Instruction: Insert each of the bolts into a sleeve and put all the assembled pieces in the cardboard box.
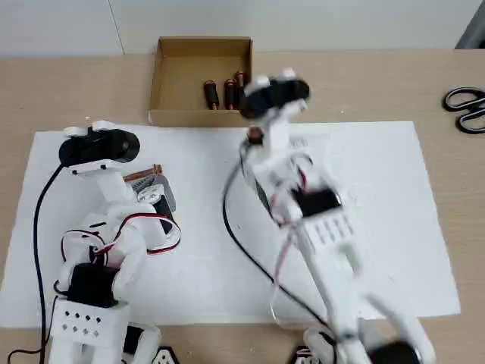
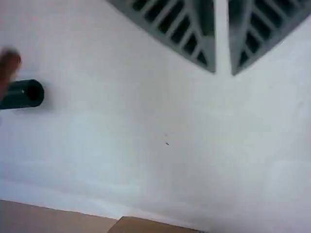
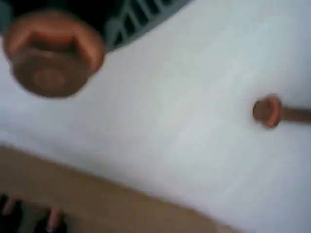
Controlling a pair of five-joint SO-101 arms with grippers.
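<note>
Wood table [image 1: 45,91] w/ a white paper sheet [image 1: 379,227] over most of it; both arms are above the sheet.

R gripper [image 1: 255,135]: jaws clamped on a copper bolt [image 3: 53,53]. Its hex head is big and close in the R wrist view and clear of the sheet, w/ a grey finger [image 3: 141,19] right beside it. Can't tell if a sleeve sits round its shank, just dark blur there. In the high view this gripper hangs over the sheet's far edge, just beside the front wall of the cardboard box [image 1: 174,83], not over its inside.

L gripper [image 2: 223,72]: the two grey lattice fingers [image 2: 184,29] are nearly together, only a thin slit of paper btw them, nothing held. It's over bare paper on the sheet's left part.

Further out, a dark sleeve [image 2: 23,93] lies on the sheet, open end toward the L wrist cam. A copper blur [image 2: 7,65] is just beside it; can't tell what that is. A 2nd bolt [image 3: 272,111] lies flat on the sheet, head toward the R wrist cam, well apart from the held one. In the high view a copper piece [image 1: 144,174] lies on the sheet near the L arm's front end.

In the box, three assembled pieces [image 1: 227,92], dark sleeves w/ copper ends, lie side by side near its right wall. Scissors [image 1: 466,106] sit at the table's right edge, off the sheet.
</note>
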